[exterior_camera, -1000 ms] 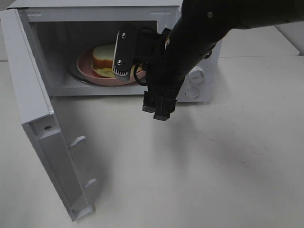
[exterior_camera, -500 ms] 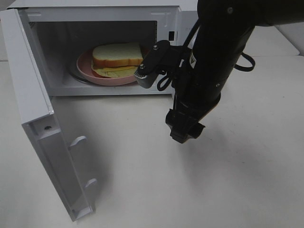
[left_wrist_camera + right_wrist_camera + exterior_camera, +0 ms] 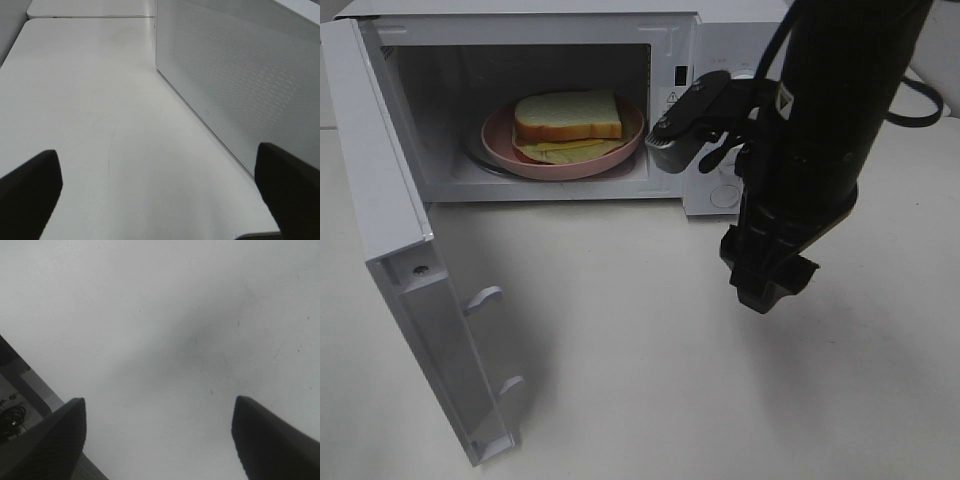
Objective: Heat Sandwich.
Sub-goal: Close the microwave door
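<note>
Exterior high showed you the sandwich (image 3: 567, 117) on its pink plate (image 3: 494, 143) inside the open microwave (image 3: 665, 55). It looked soft, light and crushable, so the plate rim seemed the safer hold. Left gripper (image 3: 160, 195) and right gripper (image 3: 160, 437) gaped wide, holding nothing.

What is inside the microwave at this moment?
The sandwich lies on a pink plate inside the open microwave. The plate covers most of what it stands on, and the bread hides most of the filling.

I log bright, even overhead light; soft shadows on the table (image 3: 650, 400); right gripper (image 3: 159, 440) looks blurred near the lens.
</note>
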You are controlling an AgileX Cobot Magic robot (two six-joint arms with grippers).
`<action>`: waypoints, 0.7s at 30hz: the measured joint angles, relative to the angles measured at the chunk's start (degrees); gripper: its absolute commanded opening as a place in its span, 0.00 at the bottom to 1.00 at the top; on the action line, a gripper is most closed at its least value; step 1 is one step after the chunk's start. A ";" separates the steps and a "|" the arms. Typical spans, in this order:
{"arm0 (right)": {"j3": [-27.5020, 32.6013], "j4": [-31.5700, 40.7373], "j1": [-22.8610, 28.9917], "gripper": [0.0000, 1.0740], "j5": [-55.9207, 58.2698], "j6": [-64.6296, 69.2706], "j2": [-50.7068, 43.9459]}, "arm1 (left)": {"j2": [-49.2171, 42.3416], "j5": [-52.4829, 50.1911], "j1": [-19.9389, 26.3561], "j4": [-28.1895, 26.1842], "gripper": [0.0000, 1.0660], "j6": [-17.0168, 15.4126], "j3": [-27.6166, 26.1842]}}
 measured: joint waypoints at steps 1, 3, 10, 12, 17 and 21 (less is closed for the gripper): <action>0.06 0.00 0.00 0.71 0.46 0.17 -0.74 | 0.00 0.00 0.00 0.00 0.95 0.00 0.00; 0.17 0.00 0.00 0.71 0.92 0.57 -1.72 | 0.00 0.00 0.00 0.00 0.95 0.00 0.00; 2.98 0.11 0.00 0.71 4.07 3.84 -10.94 | 0.00 0.00 0.00 0.00 0.95 0.00 0.00; 4.58 0.11 0.00 0.71 4.53 4.53 -14.50 | 0.00 0.00 0.00 0.00 0.95 0.00 0.00; 9.22 0.11 0.00 0.71 4.87 5.16 -23.49 | 0.00 0.00 0.00 0.00 0.95 0.00 0.00; 14.44 0.11 0.00 0.71 5.10 6.42 -33.17 | 0.00 0.00 0.00 0.00 0.95 0.00 0.00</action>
